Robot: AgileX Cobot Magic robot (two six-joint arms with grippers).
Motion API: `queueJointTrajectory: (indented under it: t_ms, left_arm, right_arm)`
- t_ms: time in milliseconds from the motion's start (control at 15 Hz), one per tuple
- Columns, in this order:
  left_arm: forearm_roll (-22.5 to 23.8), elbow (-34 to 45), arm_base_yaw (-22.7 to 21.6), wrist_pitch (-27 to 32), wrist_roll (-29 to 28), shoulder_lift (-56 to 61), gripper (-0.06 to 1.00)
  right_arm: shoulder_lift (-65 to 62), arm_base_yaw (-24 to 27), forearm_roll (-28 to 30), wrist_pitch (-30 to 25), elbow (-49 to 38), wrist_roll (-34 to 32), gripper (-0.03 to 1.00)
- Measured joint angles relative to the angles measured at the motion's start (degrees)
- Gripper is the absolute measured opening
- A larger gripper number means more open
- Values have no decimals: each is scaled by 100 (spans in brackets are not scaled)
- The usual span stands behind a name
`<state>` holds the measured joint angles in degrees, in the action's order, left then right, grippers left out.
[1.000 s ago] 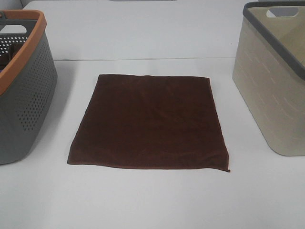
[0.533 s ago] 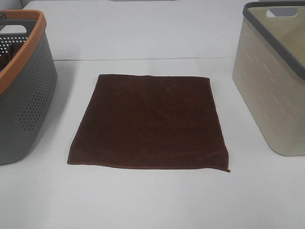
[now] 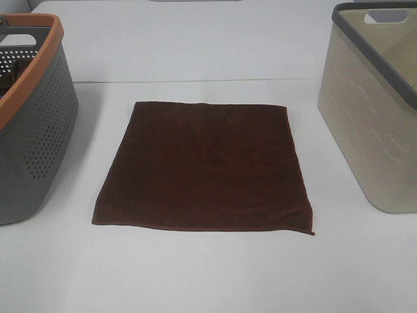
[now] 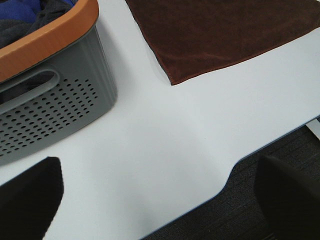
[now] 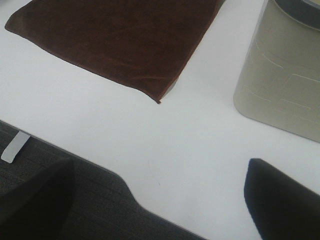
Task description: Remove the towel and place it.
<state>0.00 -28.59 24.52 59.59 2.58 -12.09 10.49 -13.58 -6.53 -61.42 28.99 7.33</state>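
Towel (image 3: 203, 166) flat on white table (image 3: 195, 274), spread square, dark brown, hemmed edge visible; sits between the two baskets, touching neither.

L gripper (image 4: 160, 200): jaws wide apart, nothing between them. Only two dark fingertips (image 4: 30, 195) show in L wrist view, over the table's front edge w/ dark floor (image 4: 250, 210) beyond. Not in contact w/ towel; nearest towel corner (image 4: 172, 82) lies apart from the tips, further in on the table. Grey basket (image 4: 55, 105) just beside that corner w/ a gap of bare table between; perforated wall, orange rim, slot handle, blue and dark cloth inside.

R gripper (image 5: 160, 200): also spread wide, empty. Two dark fingertips (image 5: 280, 195) in R wrist view, over front table edge. Towel corner (image 5: 159, 101) apart from tips, slightly lifted off surface w/ small shadow under it. Beige basket (image 5: 280, 85) near that corner, not touching; grey rim.

High view: neither arm in frame. Grey basket (image 3: 32, 130) at left, beige basket (image 3: 371, 130) at right, both upright, cut off by frame edges. Seam across table behind towel. Small white strip (image 5: 15, 146) on the floor, R wrist view.
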Motion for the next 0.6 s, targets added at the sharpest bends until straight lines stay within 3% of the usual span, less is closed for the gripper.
queueJointTrajectory:
  t_ms: [200, 467, 600]
  left_arm:
    - [0, 0, -80, 0, 0, 0, 99]
    - [0, 0, -1192, 0, 6, 11, 99]
    - [0, 0, -1679, 0, 6, 46, 99]
  right_arm:
    - [0, 74, -17, 0, 0, 0, 87]
    - [-86, 1146, -74, 11, 0, 0, 87]
    - [-367, 1329, -86, 17, 0, 0, 87]
